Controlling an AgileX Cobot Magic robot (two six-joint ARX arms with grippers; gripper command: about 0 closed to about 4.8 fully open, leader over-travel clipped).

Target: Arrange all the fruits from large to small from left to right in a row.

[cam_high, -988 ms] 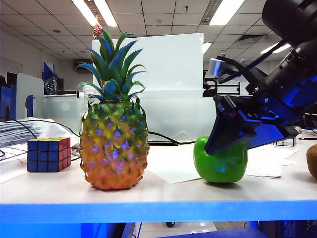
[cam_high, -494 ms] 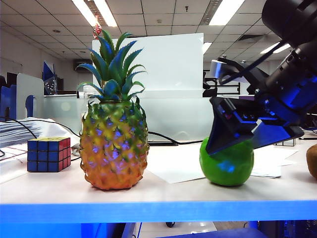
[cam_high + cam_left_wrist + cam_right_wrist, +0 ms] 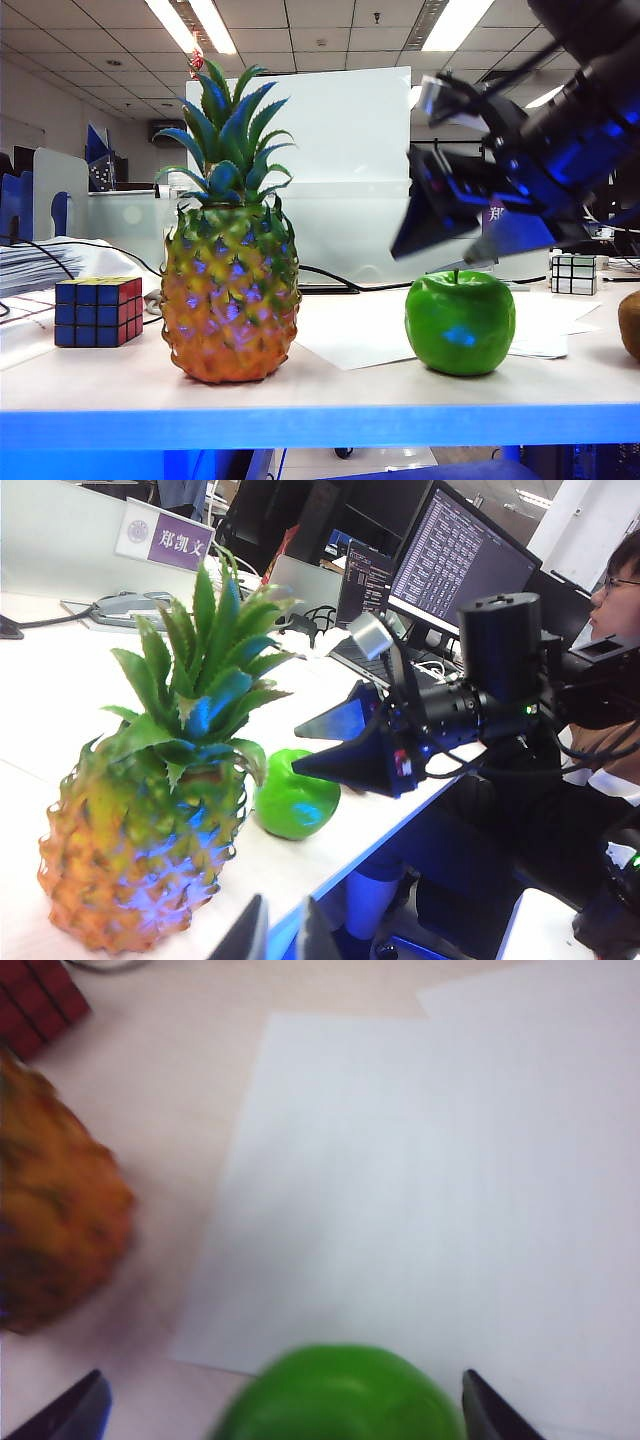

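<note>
**Spotter:** Where are your hands right now?

**Operator:** My right hand (image 3: pixel 440 250) hangs just above the apple (image 3: pixel 460 322), fingers spread wide with nothing between them. The apple stands upright on the surface (image 3: pixel 340 390), free of the hand. My left hand (image 3: pixel 275 935) is parked off at the near edge; I see only two finger tips close together, so I can't tell its state for sure.

**Spotter:** And the row?

**Operator:** The pineapple (image 3: pixel 230 300) is at the left, the apple to its right, well apart. The kiwi (image 3: pixel 630 325) sits at the far right edge, half cut off.

**Spotter:** So what does the next move turn on?

**Operator:** I judge it's the kiwi. It lies right of the apple, on my right hand's side, so that arm is nearer. The order already looks large to small; perhaps only spacing remains.
</note>
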